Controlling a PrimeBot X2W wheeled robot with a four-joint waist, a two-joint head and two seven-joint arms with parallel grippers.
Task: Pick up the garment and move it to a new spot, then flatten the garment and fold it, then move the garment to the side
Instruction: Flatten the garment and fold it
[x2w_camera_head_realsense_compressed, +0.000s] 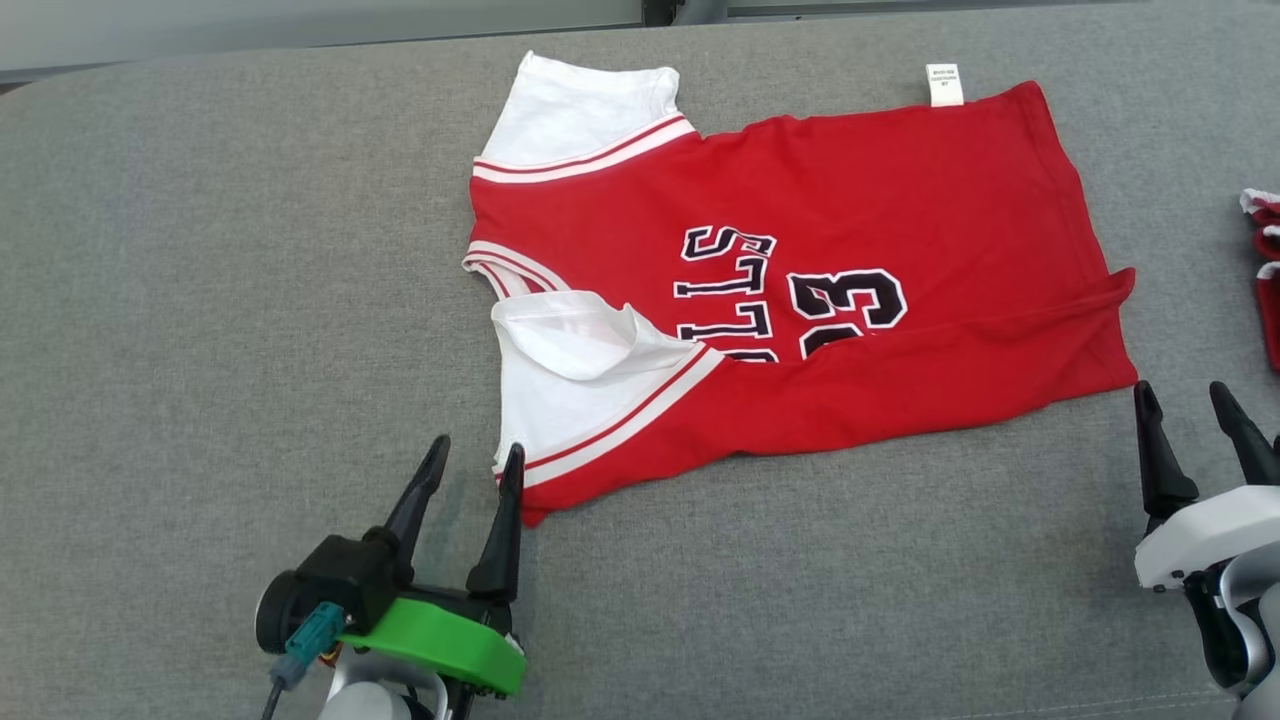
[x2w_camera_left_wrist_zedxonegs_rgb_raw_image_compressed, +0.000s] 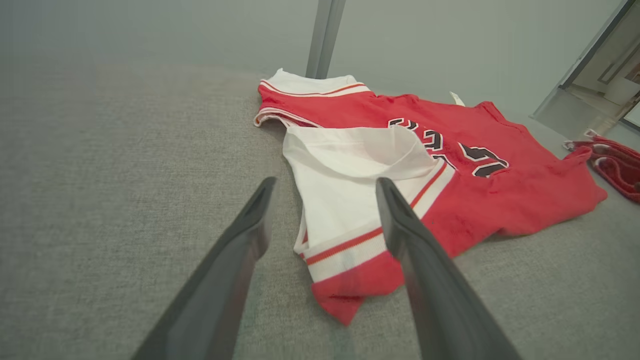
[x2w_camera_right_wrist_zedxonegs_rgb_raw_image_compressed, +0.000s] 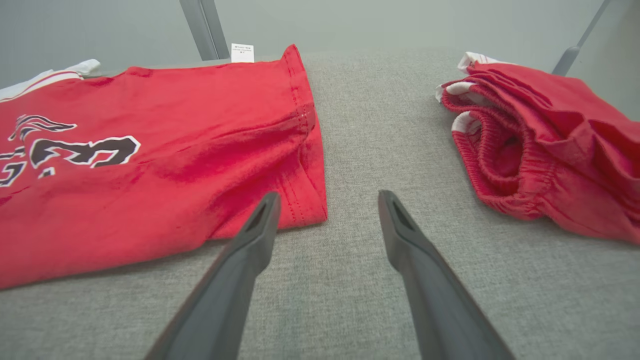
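The garment (x2w_camera_head_realsense_compressed: 800, 300) is a red jersey with white sleeves and black lettering, lying spread on the grey surface, its near long edge folded over toward the middle. My left gripper (x2w_camera_head_realsense_compressed: 476, 453) stands open just off the jersey's near left corner, holding nothing; in the left wrist view the gripper (x2w_camera_left_wrist_zedxonegs_rgb_raw_image_compressed: 325, 186) has the white sleeve and red corner of the jersey (x2w_camera_left_wrist_zedxonegs_rgb_raw_image_compressed: 350, 240) between and beyond its fingers. My right gripper (x2w_camera_head_realsense_compressed: 1185, 392) is open beside the jersey's near right corner, empty. Seen from the right wrist, that gripper (x2w_camera_right_wrist_zedxonegs_rgb_raw_image_compressed: 327, 197) points past the jersey's hem (x2w_camera_right_wrist_zedxonegs_rgb_raw_image_compressed: 305, 165).
A second red garment (x2w_camera_right_wrist_zedxonegs_rgb_raw_image_compressed: 540, 145) with white trim lies bunched at the right, its edge visible in the head view (x2w_camera_head_realsense_compressed: 1265, 270). The grey padded surface (x2w_camera_head_realsense_compressed: 200, 300) extends wide to the left and in front. A metal post (x2w_camera_left_wrist_zedxonegs_rgb_raw_image_compressed: 325, 35) stands behind the table.
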